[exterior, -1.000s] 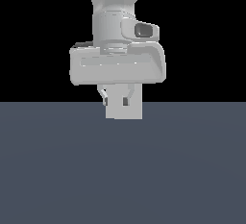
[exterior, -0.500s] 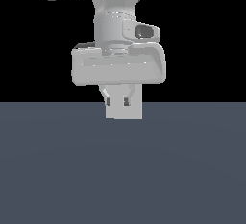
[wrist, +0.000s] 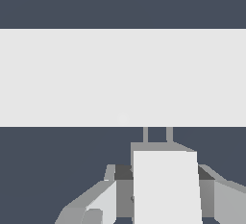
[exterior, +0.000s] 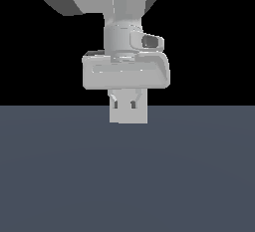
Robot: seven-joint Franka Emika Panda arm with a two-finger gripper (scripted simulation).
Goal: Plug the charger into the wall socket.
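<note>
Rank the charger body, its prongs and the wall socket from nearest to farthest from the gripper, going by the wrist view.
1. charger body, held in the gripper.
2. prongs, jutting forward from it.
3. wall socket, facing the prong tips.

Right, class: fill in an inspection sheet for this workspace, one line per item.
Surface: flat dark blue-grey floor, bare where visible.
Job's things: white charger held between the fingers, two prongs toward the wall socket; the wrist view shows them at its face, contact unclear.
Clutter: nothing seen.
Grippers: gripper shut on the charger, low over the floor.
Cables: nothing seen.
Surroundings: black background.
</note>
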